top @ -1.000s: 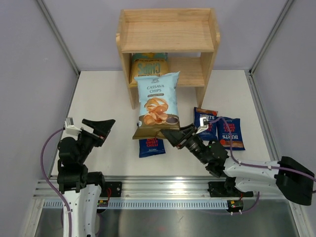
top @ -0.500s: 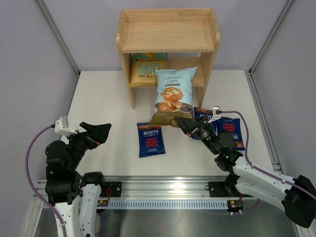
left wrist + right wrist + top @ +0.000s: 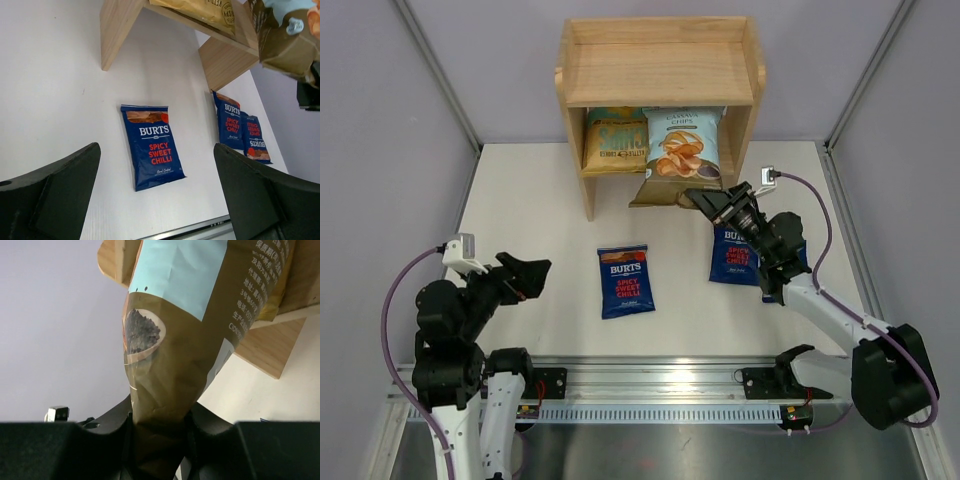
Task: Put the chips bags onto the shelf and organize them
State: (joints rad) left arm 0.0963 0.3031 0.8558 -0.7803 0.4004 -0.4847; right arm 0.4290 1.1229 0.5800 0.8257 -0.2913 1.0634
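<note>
Five chips bags. Three Burts bags (image 3: 152, 146) flat on table (image 3: 530, 200). Shelf (image 3: 660, 70) lower tier: yellow bag (image 3: 615, 140), Cassava Chips bag (image 3: 685, 150) beside it, bottom edge pinched in right gripper (image 3: 698, 198). Left gripper (image 3: 527, 272) wide open, empty.

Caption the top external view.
Right gripper holds the Cassava Chips bag at the lower tier of the shelf, beside the yellow bag.

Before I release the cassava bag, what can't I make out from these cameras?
Top view: the upper tier of the shelf hides the tops of the Cassava bag and yellow bag.
Top view: the right arm covers most of the rightmost Burts bag.
Right wrist view: the bag in the right hand fills the middle of the frame; whether it sits on the lower tier is unclear.
</note>
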